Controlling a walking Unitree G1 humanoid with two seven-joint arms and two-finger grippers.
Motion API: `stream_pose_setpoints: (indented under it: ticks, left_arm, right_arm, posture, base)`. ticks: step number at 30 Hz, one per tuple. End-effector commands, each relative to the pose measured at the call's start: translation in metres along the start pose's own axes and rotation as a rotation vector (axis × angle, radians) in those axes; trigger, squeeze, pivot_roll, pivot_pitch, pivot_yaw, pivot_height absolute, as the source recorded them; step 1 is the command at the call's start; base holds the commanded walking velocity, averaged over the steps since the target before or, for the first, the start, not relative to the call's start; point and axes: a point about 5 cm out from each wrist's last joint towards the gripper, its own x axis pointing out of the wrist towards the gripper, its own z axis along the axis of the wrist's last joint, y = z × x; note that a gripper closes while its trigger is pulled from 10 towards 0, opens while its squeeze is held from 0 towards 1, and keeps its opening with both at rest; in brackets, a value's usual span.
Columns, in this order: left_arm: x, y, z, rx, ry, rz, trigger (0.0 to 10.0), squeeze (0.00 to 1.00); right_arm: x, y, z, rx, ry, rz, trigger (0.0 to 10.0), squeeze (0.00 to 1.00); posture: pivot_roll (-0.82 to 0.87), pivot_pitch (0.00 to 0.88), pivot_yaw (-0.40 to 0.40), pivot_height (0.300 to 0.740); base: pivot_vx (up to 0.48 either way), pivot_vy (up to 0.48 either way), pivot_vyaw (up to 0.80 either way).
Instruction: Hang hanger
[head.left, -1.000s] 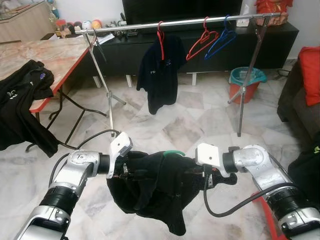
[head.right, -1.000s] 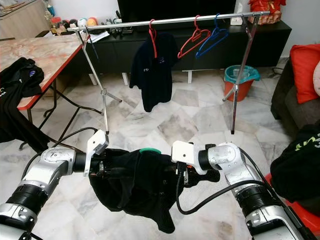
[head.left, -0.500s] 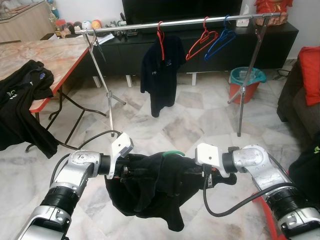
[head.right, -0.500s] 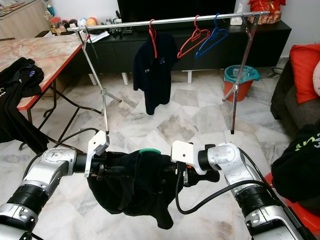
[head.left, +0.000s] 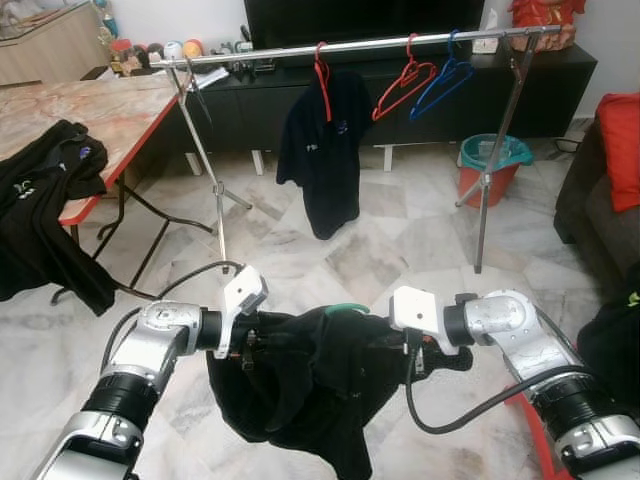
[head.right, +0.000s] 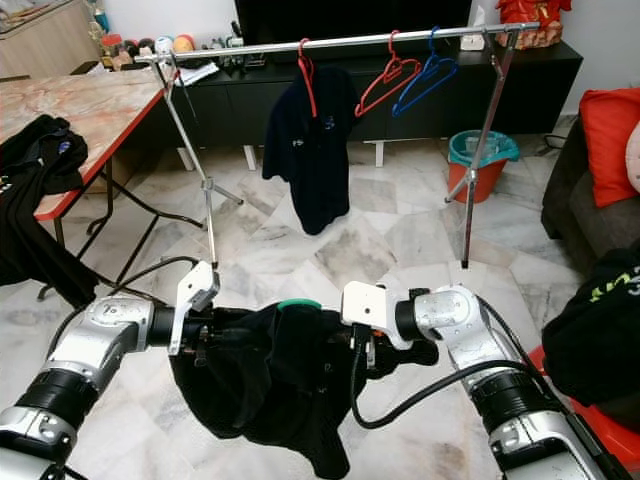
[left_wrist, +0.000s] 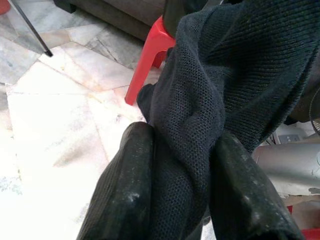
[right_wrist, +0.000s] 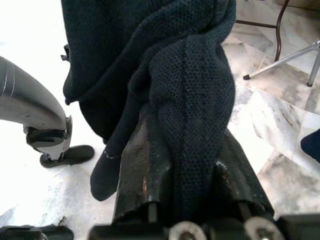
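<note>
Low in front of me, both grippers hold a black shirt (head.left: 310, 385) stretched between them. A green hanger (head.left: 346, 307) peeks out at the shirt's top edge. My left gripper (head.left: 248, 345) is shut on the shirt's left side, with cloth bunched between its fingers (left_wrist: 127, 185). My right gripper (head.left: 408, 358) is shut on the right side, a thick fold pinched between its fingers (right_wrist: 142, 170). Beyond stands a metal clothes rack (head.left: 360, 45) with another black shirt (head.left: 325, 150) on a red hanger, plus a bare red hanger (head.left: 403, 88) and a blue hanger (head.left: 445, 80).
A marble-top table (head.left: 100, 105) with black garments (head.left: 40, 200) draped over its edge stands at the left. A teal and orange bucket (head.left: 490, 165) sits by the rack's right leg. A sofa with a red cushion (head.left: 622, 150) is at the right. Red stool (left_wrist: 150, 55) nearby.
The held shirt has sagged and its hanging tail shifted slightly. The shirt on the rack is swinging a little. Both arms stay almost where they were.
</note>
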Motion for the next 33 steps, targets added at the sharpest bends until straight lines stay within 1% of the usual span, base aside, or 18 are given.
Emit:
stream_pose_setpoints:
  ticks: [1, 33]
  left_arm:
    - [0.0014, -0.0016, -0.0011, -0.005, 0.009, -0.024, 0.0, 0.00]
    - [0.0041, -0.0049, -0.0016, -0.005, -0.001, -0.043, 0.0, 0.00]
  right_arm:
    - [0.0004, -0.0086, 0.0201, -0.056, -0.069, -0.023, 0.0, 0.00]
    - [0.0027, -0.0068, 0.0205, -0.056, -0.070, -0.014, 0.0, 0.00]
  posture:
    - [0.01, 0.000, 0.128, 0.740]
    - [0.00, 0.000, 0.130, 0.740]
  base:
    - [0.000, 0.000, 0.00]
    - [0.000, 0.000, 0.00]
